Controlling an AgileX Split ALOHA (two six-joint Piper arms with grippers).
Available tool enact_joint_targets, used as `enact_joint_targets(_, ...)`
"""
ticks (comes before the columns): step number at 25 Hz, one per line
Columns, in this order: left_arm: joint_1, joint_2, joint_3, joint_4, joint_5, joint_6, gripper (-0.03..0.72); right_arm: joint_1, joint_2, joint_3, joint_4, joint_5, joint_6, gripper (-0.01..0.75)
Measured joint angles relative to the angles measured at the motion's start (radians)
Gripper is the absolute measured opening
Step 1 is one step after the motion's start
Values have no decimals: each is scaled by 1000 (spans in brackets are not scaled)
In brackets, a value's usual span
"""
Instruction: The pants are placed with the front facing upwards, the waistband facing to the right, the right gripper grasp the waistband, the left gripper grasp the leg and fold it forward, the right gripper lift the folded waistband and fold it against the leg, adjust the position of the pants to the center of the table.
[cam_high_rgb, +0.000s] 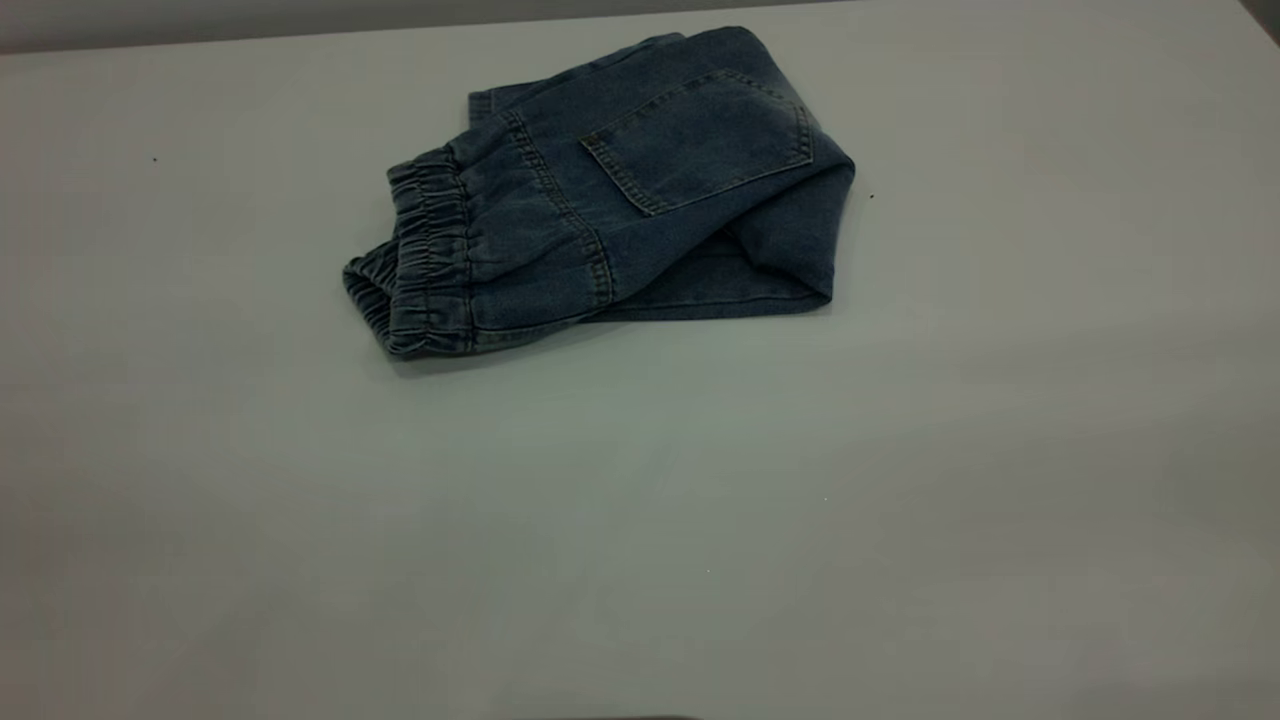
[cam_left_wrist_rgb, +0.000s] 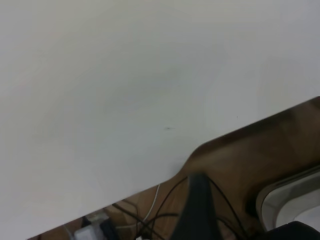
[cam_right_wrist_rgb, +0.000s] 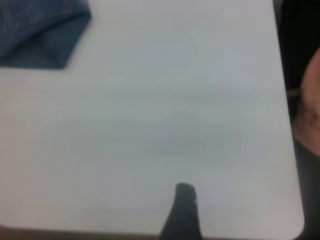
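pants folded on table, waistband at left. left gripper & right gripper off cloth, can't tell their jaw state.

Dim, even exterior light; pants cast a faint front shadow; both wrist views soft, blurred

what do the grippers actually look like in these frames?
Little shows. The exterior view has neither arm. In the left wrist view, the left gripper shows only as a dark, tapering finger with a blunt tip, above thin black and white cables beyond the table edge. The right gripper shows one black rounded-tip finger. No markings visible.
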Motion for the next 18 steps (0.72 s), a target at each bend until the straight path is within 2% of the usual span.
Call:
enact_joint_targets(5,0,-106,11,-1,0,-21,552,0,-26,4,-6,-30,4,565)
enact_joint_targets(11,0,-187,11,-1,0,-57,552,0,-39,109,-6,-81,6,565)
enact_joint_targets(18,0,-211,12,-1,0,-59,552,0,-99,116,0,-90,7,565)
